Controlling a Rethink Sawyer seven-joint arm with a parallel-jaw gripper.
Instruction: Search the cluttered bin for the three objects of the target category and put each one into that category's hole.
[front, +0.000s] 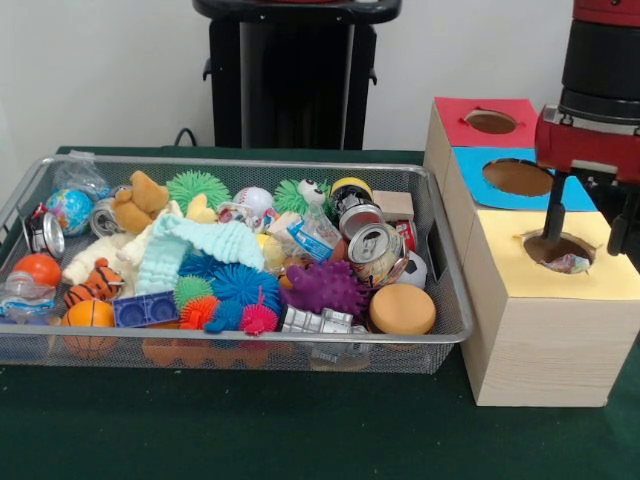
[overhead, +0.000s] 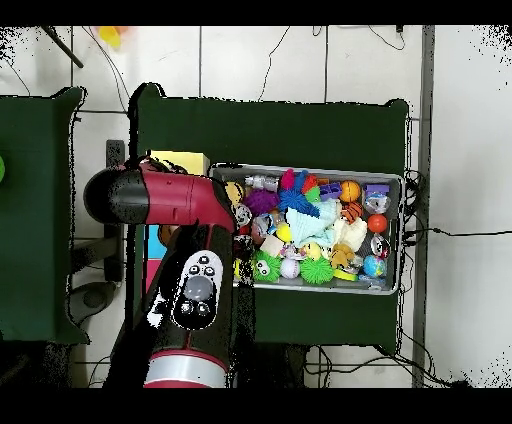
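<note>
My gripper (front: 588, 232) hangs over the yellow-surround hole (front: 552, 249) on the pale wood box at the right. Its two fingers (front: 553, 212) are spread apart, so it is open and holds nothing. A small white dotted fabric piece (front: 568, 264) lies in the hole's mouth, just below the fingers. The wire mesh bin (front: 240, 339) stands to the left, full of clutter. A white lump with coloured specks (front: 248, 205) lies at its back middle; I cannot tell whether it is dotted fabric. In the overhead view the arm (overhead: 195, 290) hides the gripper and the hole; the bin (overhead: 392, 178) shows to its right.
Boxes with a blue-surround hole (front: 517, 177) and a red-surround hole (front: 490, 121) stand behind the yellow one. The bin holds a mint knitted cloth (front: 200, 245), spiky balls (front: 322, 288), cans (front: 375, 250), an orange puck (front: 402, 309) and plush toys (front: 138, 200).
</note>
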